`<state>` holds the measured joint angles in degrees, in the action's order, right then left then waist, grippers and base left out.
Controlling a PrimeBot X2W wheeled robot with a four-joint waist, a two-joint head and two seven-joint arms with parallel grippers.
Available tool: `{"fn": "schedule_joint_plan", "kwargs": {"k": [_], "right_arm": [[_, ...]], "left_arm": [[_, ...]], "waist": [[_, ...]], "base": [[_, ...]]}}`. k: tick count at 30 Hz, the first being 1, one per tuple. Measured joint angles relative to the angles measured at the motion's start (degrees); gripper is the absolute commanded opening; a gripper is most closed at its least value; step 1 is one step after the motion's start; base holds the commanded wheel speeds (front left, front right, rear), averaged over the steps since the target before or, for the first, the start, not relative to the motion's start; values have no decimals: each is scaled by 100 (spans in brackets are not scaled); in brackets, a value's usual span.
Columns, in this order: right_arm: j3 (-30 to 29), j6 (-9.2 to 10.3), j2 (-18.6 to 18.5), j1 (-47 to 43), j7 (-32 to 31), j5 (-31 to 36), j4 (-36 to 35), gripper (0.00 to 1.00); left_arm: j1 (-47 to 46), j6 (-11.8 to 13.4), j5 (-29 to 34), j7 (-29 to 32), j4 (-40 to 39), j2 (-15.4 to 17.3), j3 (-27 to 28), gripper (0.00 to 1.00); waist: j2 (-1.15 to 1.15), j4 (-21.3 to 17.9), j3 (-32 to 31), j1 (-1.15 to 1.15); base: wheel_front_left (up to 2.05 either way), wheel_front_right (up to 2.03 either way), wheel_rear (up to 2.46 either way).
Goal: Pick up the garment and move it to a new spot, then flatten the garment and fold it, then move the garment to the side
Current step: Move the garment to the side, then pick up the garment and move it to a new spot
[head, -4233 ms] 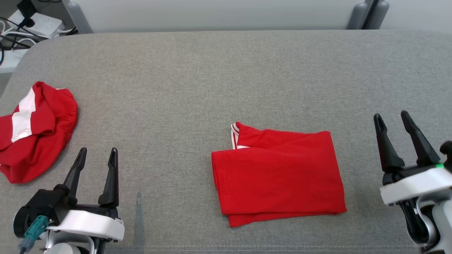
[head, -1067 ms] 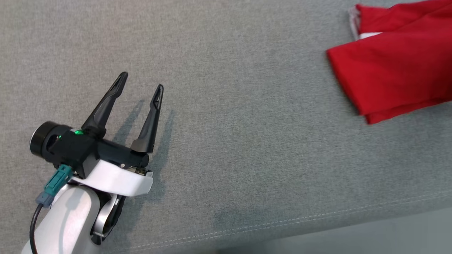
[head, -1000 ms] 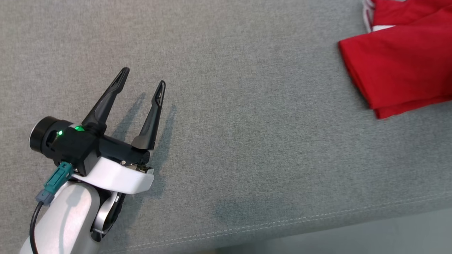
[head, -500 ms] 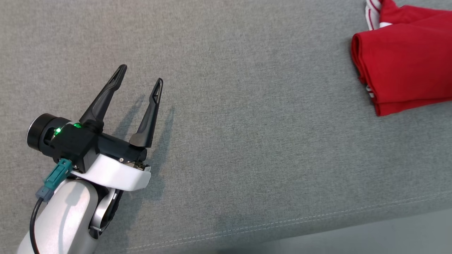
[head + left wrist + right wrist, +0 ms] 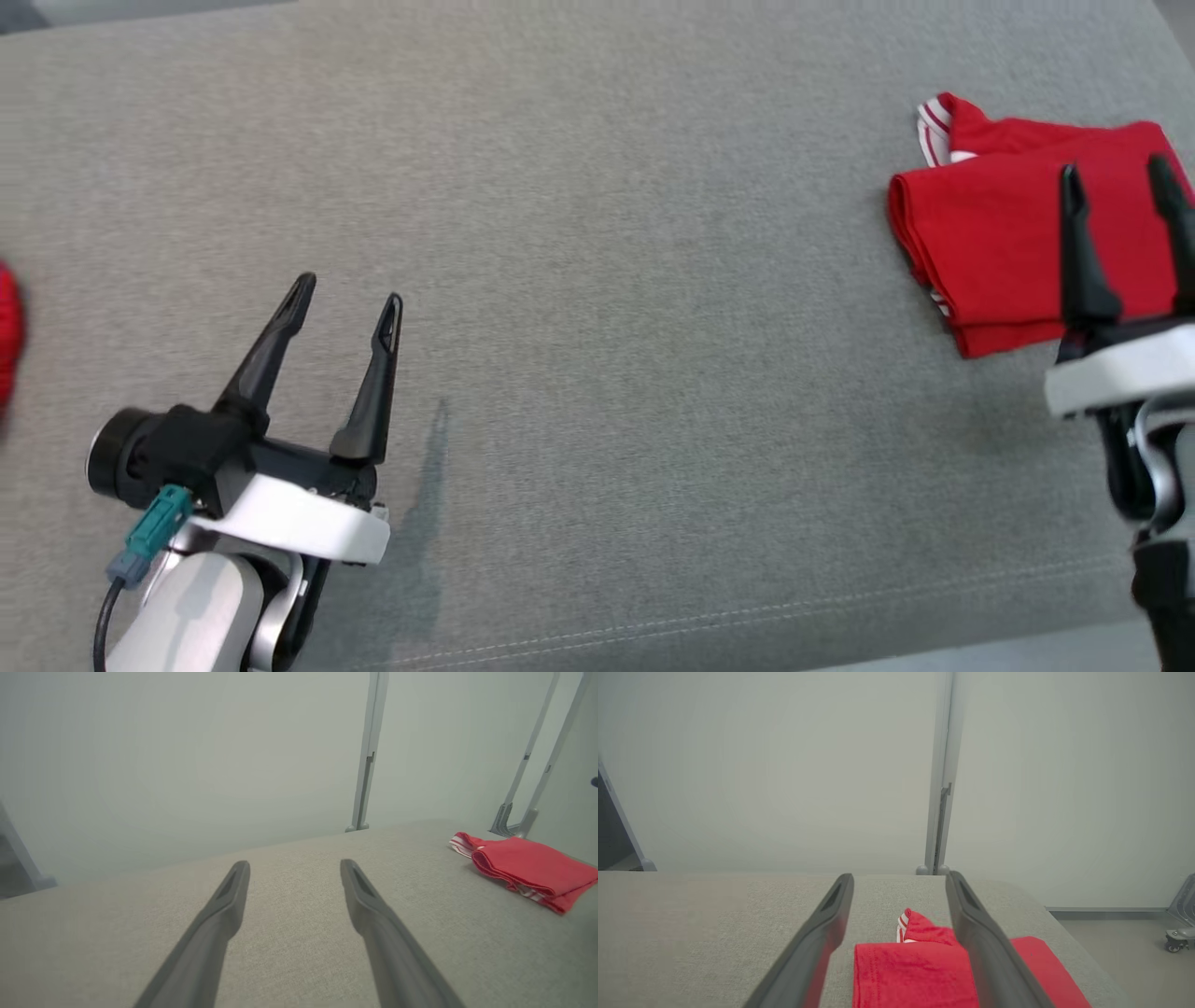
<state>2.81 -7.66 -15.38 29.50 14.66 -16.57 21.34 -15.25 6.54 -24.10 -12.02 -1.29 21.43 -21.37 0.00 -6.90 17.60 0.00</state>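
Right gripper [image 5: 1113, 170] has entered head view: jaws wide, empty, folded garment [image 5: 990, 243] under its fingertips. Left gripper [image 5: 350, 288] wide, empty; garment well right.

A: Fig. setting: what sort of place?
B: Prob. a robot lab / test cell. Evidence: plain pale partition panels [image 5: 761, 765] on grey metal posts [image 5: 941, 788]; castor [image 5: 1176, 940] on bare floor [image 5: 1111, 933].
A: Furnishing?
B: Grey fabric-covered counter [image 5: 597, 187] w/ stitched seam [image 5: 840, 602] along near edge.

left claw [image 5: 349, 289]: jaws spread, low at left | right claw [image 5: 1113, 168]: jaws spread, at right edge
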Motion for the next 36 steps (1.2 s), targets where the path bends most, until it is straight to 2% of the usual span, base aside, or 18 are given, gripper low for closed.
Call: {"fn": "schedule_joint_plan", "kwargs": {"k": [9,15,26,36], "right_arm": [[-221,0,489,-1295,-190,289,-965,100],[-293,0,767,-1891,-358,427,-1352,100],[-447,0,1021,-2830,-548,603,-1543,100],[-586,1,1193,-3270,-678,699,-1875,100]], "left_arm": [[496,163,-141,-120,205,-99,133,100],[712,219,-430,-188,426,-243,388,100],[1047,311,-417,-221,777,-275,587,100],[1161,312,-353,-222,836,-230,592,100]], "waist": [[0,648,-451,0],[0,899,-787,0],[0,992,-1357,0],[0,924,-1488,0]], "base": [[0,0,0],[0,0,0],[0,0,0],[0,0,0]]}}
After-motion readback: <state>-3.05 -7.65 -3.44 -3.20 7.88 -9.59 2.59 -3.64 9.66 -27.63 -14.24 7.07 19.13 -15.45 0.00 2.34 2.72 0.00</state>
